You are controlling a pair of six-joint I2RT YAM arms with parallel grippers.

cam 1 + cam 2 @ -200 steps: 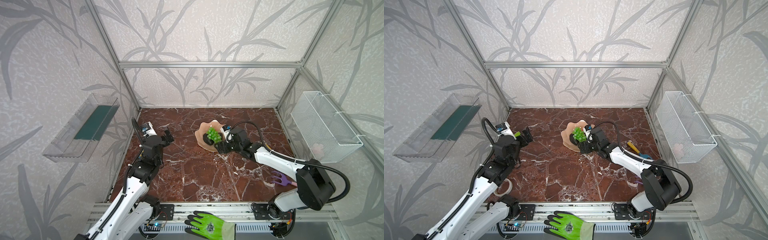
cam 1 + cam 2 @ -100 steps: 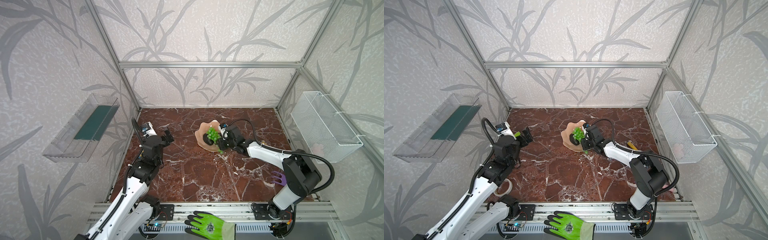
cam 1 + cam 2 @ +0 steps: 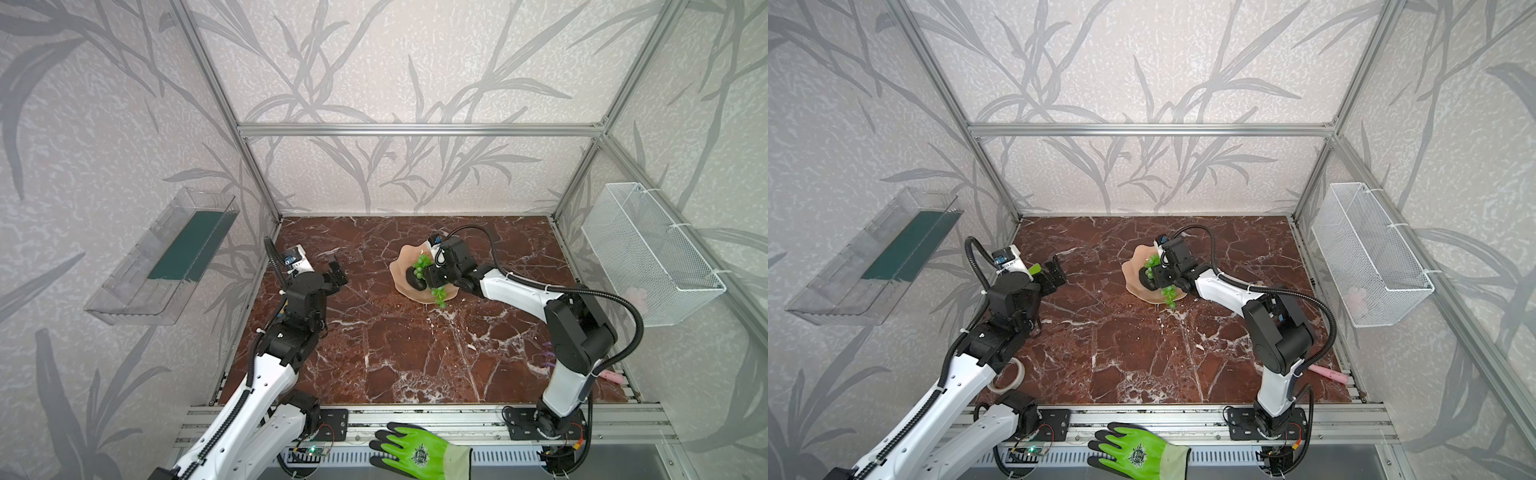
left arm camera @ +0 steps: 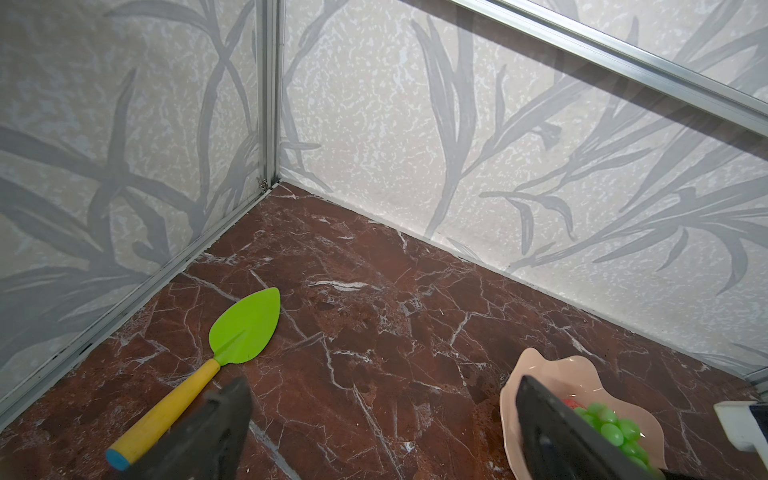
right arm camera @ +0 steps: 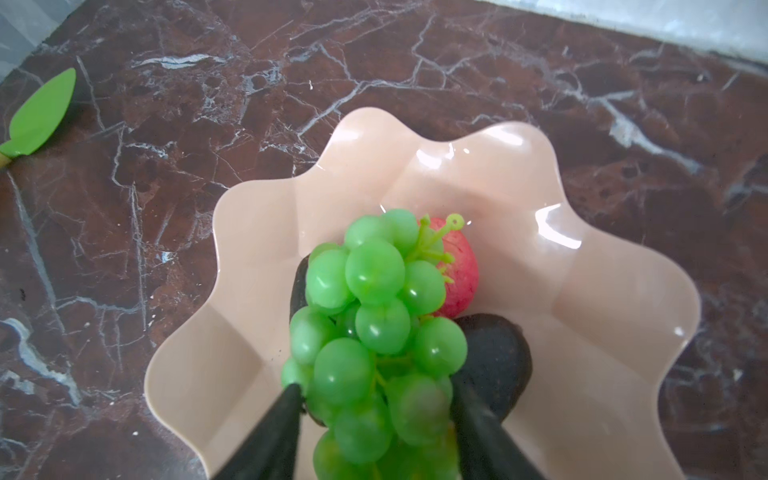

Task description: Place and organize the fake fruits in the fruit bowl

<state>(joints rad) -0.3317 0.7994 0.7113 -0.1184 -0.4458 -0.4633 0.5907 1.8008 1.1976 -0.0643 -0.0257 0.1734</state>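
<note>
The peach-pink fruit bowl (image 3: 401,270) (image 5: 602,291) stands at the middle back of the marble floor. Inside it lie a red apple (image 5: 459,278) and two dark avocados (image 5: 494,361), with the green grapes (image 5: 374,299) (image 3: 422,262) piled over them. The bunch's tail hangs over the bowl's near rim. My right gripper (image 5: 374,386) (image 3: 428,277) hovers over the bowl, its fingers pressed against both sides of the grapes. My left gripper (image 4: 380,384) (image 3: 337,270) stands wide open and empty above the floor, left of the bowl.
A green-bladed toy trowel (image 4: 245,328) lies near the left wall. A purple rake (image 3: 547,357) sits behind the right arm. A wire basket (image 3: 648,253) hangs on the right wall and a clear tray (image 3: 166,257) on the left. A tape roll (image 3: 1009,376) lies front left.
My right gripper has moved from the bowl's near-right side in over the bowl and now has the grapes between its fingers. The left arm has stayed still.
</note>
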